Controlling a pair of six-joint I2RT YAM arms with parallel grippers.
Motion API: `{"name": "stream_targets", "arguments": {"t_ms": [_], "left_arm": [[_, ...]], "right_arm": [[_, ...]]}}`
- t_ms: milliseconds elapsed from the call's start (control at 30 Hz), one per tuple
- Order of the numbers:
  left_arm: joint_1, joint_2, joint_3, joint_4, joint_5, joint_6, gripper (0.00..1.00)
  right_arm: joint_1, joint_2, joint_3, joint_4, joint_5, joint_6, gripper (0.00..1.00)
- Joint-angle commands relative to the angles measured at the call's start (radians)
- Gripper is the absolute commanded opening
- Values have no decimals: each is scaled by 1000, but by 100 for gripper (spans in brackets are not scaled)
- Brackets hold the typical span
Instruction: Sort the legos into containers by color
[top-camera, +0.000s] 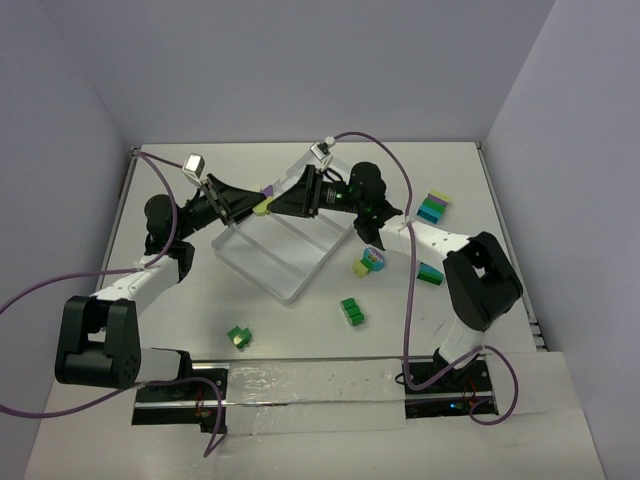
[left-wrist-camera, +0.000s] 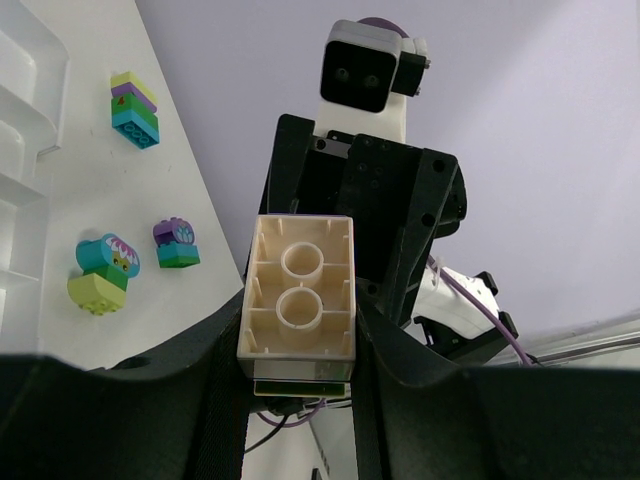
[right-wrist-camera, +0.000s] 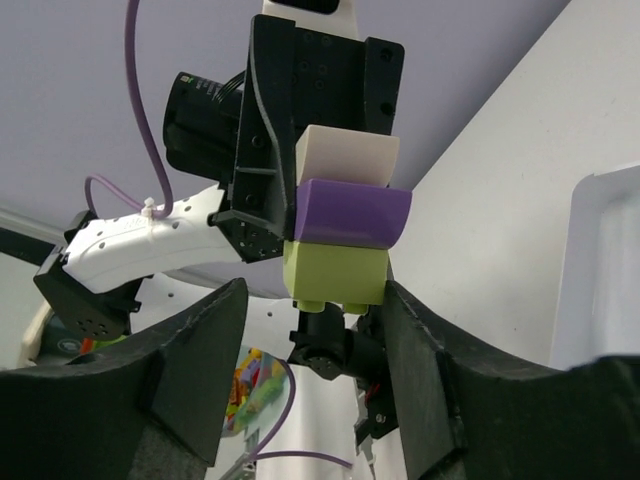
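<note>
A clump of legos (top-camera: 263, 204), stacked peach, purple and yellow-green, hangs in the air over the clear tray of containers (top-camera: 268, 266). My left gripper (top-camera: 250, 208) is shut on its peach brick (left-wrist-camera: 298, 300), whose hollow underside faces the left wrist camera. From the other side my right gripper (top-camera: 279, 200) stands open around the yellow-green brick (right-wrist-camera: 336, 272). Its right finger (right-wrist-camera: 415, 330) lies against that brick and its left finger (right-wrist-camera: 205, 340) stands apart from it. The purple brick (right-wrist-camera: 352, 213) sits between the two others.
Loose legos lie on the table right of the tray: a yellow-green, teal and purple clump (top-camera: 370, 260), a green pair (top-camera: 351, 311), a teal and green piece (top-camera: 430, 272) and a stack (top-camera: 433, 207). A green and pale yellow clump lies near the left arm.
</note>
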Motion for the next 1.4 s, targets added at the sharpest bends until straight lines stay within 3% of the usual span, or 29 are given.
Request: {"name": "stream_targets", "arguments": {"t_ms": [0, 367, 467, 533, 633, 800, 900, 1000, 1167, 1267, 1367], "left_arm": [[-8, -20, 14, 52, -11, 22, 0], [-26, -46, 13, 21, -9, 48, 0], [-30, -57, 16, -3, -12, 60, 0], [-30, -67, 22, -26, -14, 78, 0], [-30, -96, 41, -68, -19, 99, 0], [-30, -205, 191, -436, -102, 300, 0], [-30, -236, 267, -600, -157, 407, 0], [-28, -255, 303, -678, -189, 457, 0], [-28, -284, 328, -762, -255, 503, 0], [-28, -287, 353, -849, -304, 561, 0], [-28, -296, 378, -971, -382, 624, 0]], "right_arm": [[14, 16, 62, 72, -15, 20, 60], [14, 47, 53, 151, -4, 92, 47], [14, 47, 46, 165, 1, 106, 36], [14, 41, 38, 165, 0, 101, 19], [11, 32, 11, 165, -9, 99, 3], [1, -4, -73, 134, -45, 58, 0], [-3, -44, -103, 4, -45, -56, 0], [-5, -91, -101, -203, 5, -214, 0], [-35, -150, -107, -405, 65, -330, 0], [-47, -174, -78, -562, 280, -423, 0], [-44, -204, -4, -797, 625, -546, 0]]}}
